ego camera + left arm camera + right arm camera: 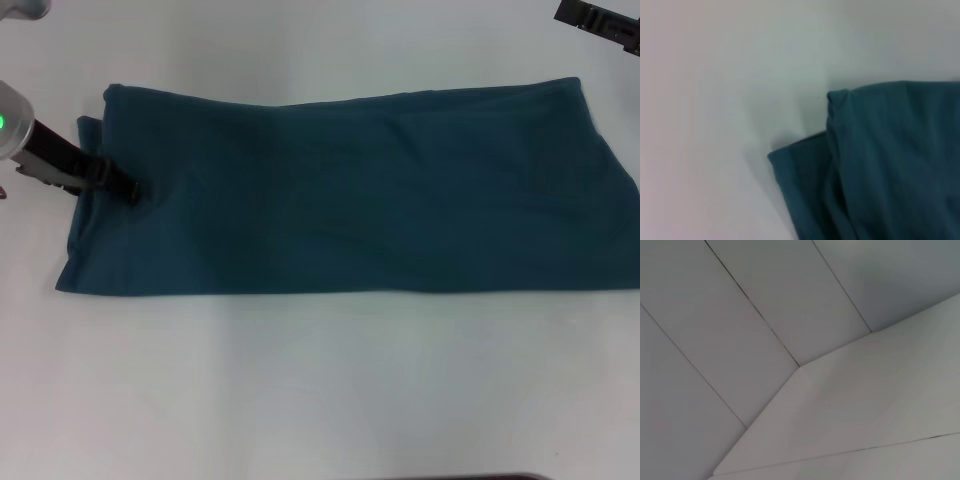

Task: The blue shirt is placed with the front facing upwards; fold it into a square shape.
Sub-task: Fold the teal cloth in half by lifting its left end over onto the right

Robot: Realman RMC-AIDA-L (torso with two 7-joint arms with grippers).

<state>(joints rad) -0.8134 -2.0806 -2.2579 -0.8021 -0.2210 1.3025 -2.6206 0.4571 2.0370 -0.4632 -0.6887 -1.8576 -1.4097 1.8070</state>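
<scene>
White table (pixel 320 390) fills the near part of my head view, bare up to the shirt's front edge. Beyond it the shirt (pixel 340 200) lies flat as a long band across the table, already folded lengthwise, plain teal side up with no lettering or collar showing. Its right end runs out of the head view.

At the shirt's left end my left gripper (pixel 138 192) comes in low from the side, its dark tip touching the cloth just inside the edge. Whether its fingers are spread or pinching the fabric, I cannot tell. From my left wrist I see that same end: one layer's corner (pixel 837 100) lies on top, and a lower layer (pixel 800 180) sticks out past it onto the table.

My right gripper (pixel 600 22) is far off at the back right corner, well clear of the shirt; its fingers I cannot make out. My right wrist camera shows only pale panels (pixel 790 340) with thin seams.
</scene>
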